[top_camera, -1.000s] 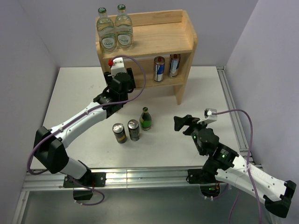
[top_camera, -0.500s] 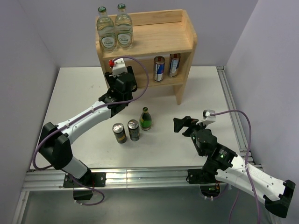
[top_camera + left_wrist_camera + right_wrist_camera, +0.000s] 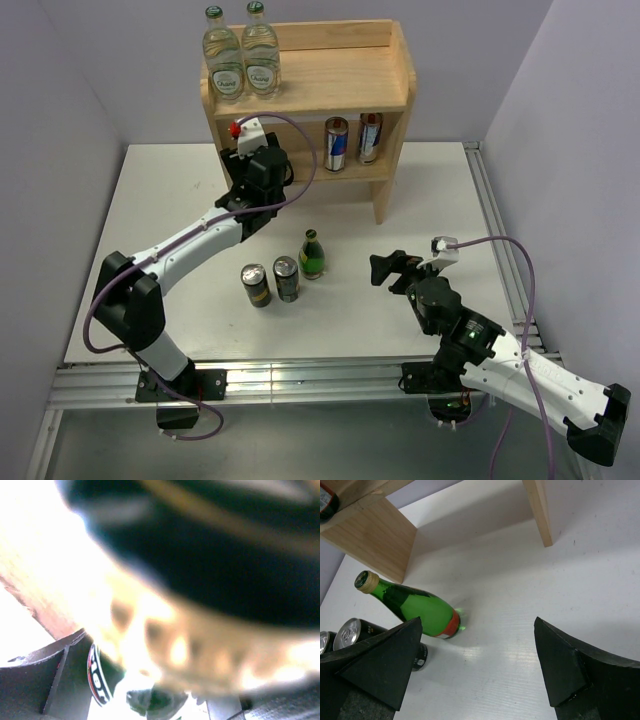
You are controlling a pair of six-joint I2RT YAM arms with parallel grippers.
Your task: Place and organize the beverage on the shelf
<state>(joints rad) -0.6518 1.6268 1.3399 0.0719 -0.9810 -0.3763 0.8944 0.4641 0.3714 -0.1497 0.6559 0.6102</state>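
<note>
The light-wood shelf [image 3: 340,85] stands at the back, with its side panel also in the right wrist view [image 3: 375,535]. Two clear bottles [image 3: 242,62] stand on its top left. Two cans [image 3: 352,140] stand on its lower tier. A green bottle [image 3: 312,254] and two dark cans [image 3: 271,281] stand on the table; the bottle [image 3: 420,611] and the cans [image 3: 350,632] also show in the right wrist view. My left gripper [image 3: 262,162] reaches into the lower tier's left end, its fingertips hidden. The left wrist view is blurred: something dark and gold fills it. My right gripper [image 3: 385,266] is open and empty, right of the green bottle.
The white table [image 3: 440,200] ends in a metal rail at the right and the front. Grey walls enclose the back and sides. The shelf's right leg [image 3: 538,510] stands ahead of my right gripper.
My left arm has pushed further toward the shelf's lower tier, and the shelf with its bottles and cans has shifted slightly back. The right arm has barely moved.
</note>
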